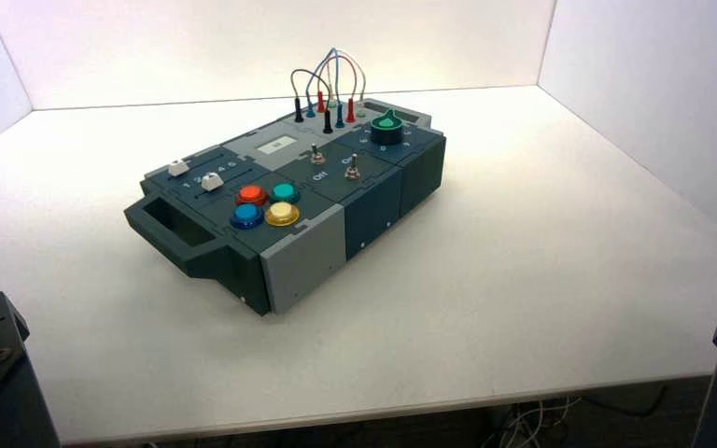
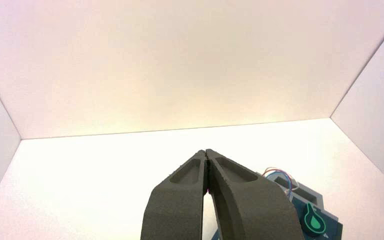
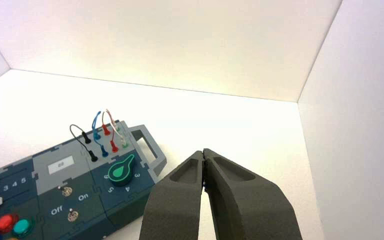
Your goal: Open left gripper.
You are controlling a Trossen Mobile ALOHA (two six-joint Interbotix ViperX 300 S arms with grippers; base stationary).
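Left wrist view shows the left gripper (image 2: 207, 153) with its fingertips pressed together, holding nothing, raised above the white table (image 2: 105, 170). Only one corner of the box (image 2: 310, 212) with the green knob (image 2: 314, 220) appears beside it. The right gripper (image 3: 203, 153) is also closed on nothing, well away from the box. In the high view both arms sit parked at the near corners, well apart from the box (image 1: 289, 201), which stands turned on the table (image 1: 541, 271) between plain white walls (image 1: 271, 47).

Dark grey tapered tool (image 2: 206, 156) fingers (image 2: 240, 200)
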